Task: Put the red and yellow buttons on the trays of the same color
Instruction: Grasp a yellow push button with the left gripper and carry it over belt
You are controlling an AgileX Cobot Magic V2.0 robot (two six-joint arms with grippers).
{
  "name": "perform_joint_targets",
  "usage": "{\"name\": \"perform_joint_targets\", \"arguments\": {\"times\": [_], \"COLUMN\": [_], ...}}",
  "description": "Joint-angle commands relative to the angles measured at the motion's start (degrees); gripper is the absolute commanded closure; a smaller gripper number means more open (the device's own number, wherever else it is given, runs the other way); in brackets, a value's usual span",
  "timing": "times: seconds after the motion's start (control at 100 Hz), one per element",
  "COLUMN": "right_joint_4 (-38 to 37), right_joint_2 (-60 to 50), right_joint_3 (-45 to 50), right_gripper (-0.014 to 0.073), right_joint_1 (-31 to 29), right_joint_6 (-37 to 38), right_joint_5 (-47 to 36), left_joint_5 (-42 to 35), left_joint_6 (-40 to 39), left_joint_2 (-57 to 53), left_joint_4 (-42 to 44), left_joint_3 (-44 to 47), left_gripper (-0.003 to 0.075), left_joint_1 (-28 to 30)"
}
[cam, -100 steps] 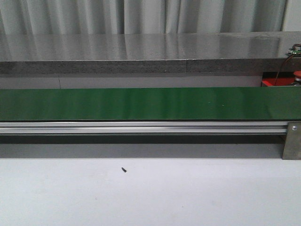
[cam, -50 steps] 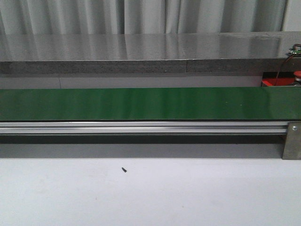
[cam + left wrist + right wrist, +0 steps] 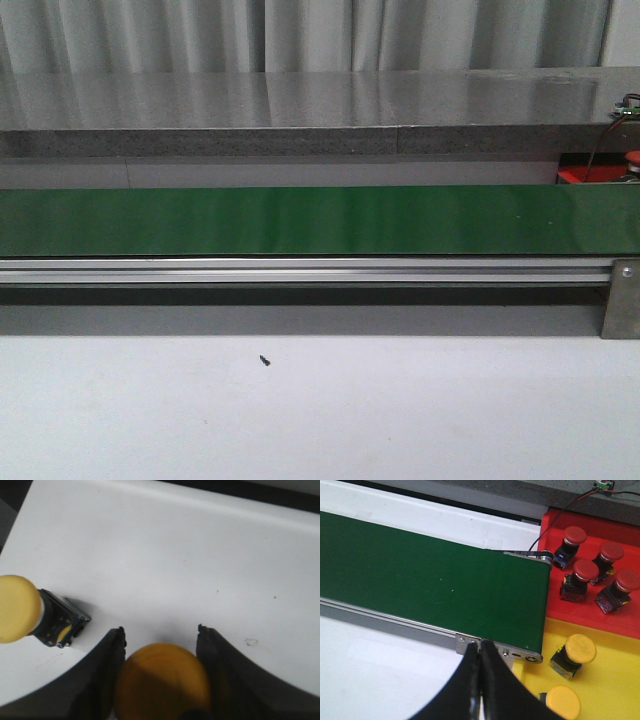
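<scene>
Now the left hand [image 3: 160, 645] grips a yellow button [image 3: 162, 680]; right hand [image 3: 480, 667] is closed, empty.

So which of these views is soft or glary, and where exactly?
Left wrist view: the yellow button between the fingers is close and blurred; the other yellow button is soft too. Front view: pale glare streaks on the grey ledge. Right wrist view: sharp, evenly lit.

so the left gripper [image 3: 160, 645] has a yellow button [image 3: 162, 680] between its dark fingers [image 3: 105, 675], another yellow button [image 3: 30, 612] stands upright nearby on the white worktop [image 3: 175, 565]
</scene>
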Motion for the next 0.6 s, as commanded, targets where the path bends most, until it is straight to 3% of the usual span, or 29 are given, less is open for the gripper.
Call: {"name": "perform_joint_targets", "arguments": {"times": [0.0, 0.28, 0.59], "right_joint_4": [1.1, 1.1, 1.1], "right_joint_2": [-0.1, -0.1, -0.1], "right_joint_3": [-1.4, -1.4, -1.4], "right_gripper": [0.0690, 0.0690, 0.0690], "right_joint_1": [-0.1, -0.1, -0.1], "right_joint_6": [-0.5, -0.5, -0.5], "right_joint_5": [-3.8, -3.8, -3.8], "left_joint_5": [0.1, 5.6, 4.9], "left_joint_6": [-0.6, -0.2, 0.0], "left_joint_2": [-7.7, -17.1, -28.1], "left_joint_4": [-2.2, -5.3, -5.2], "left_joint_3": [-1.8, 0.0, 13.6], "left_gripper": [0.0617, 0.0617, 0.0617], "left_joint_1": [-0.1, -2.0, -6.7]}}
